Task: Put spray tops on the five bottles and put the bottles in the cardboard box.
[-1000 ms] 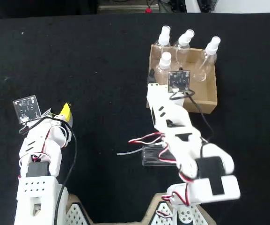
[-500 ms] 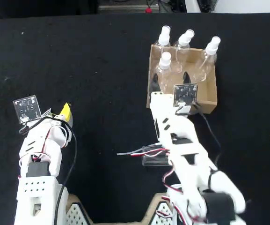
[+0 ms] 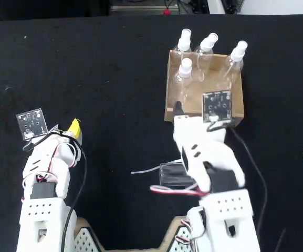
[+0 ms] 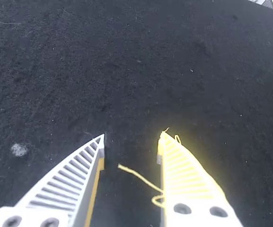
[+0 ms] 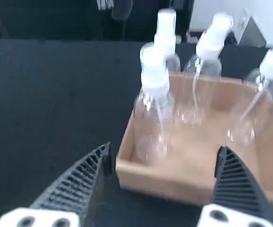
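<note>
Presently the right end effector (image 5: pixel 163 153) hangs at the near wall of the cardboard box (image 3: pixel 237 100), the side facing the arms, with its two black fingers spread wide and nothing between them; it is released. From the right wrist view one finger sits just outside the box's near corner and the other in front of the near wall (image 5: pixel 174 182). Four clear bottles stand upright inside the box, each with a white spray top fitted. One bottle (image 3: pixel 183 76) stands nearest the arms by the box's left wall, and it is the closest one in the right wrist view (image 5: pixel 151 118). The other three stand in a row along the far wall: a far-left bottle (image 3: pixel 184 41), a middle bottle (image 3: pixel 208 46) and a far-right bottle (image 3: pixel 235 59). The box rests on the black table (image 3: pixel 109 79), on the right arm's side. The left end effector (image 4: pixel 132 137) is well apart from the box, low over bare black table on the left, its white finger and yellow finger parted and holding nothing, so it too is released. A loose yellow thread (image 4: pixel 136 176) trails from the yellow finger across the gap. Between the two arm bases lies a clear bottle on its side with a thin white tube beside it.
</note>
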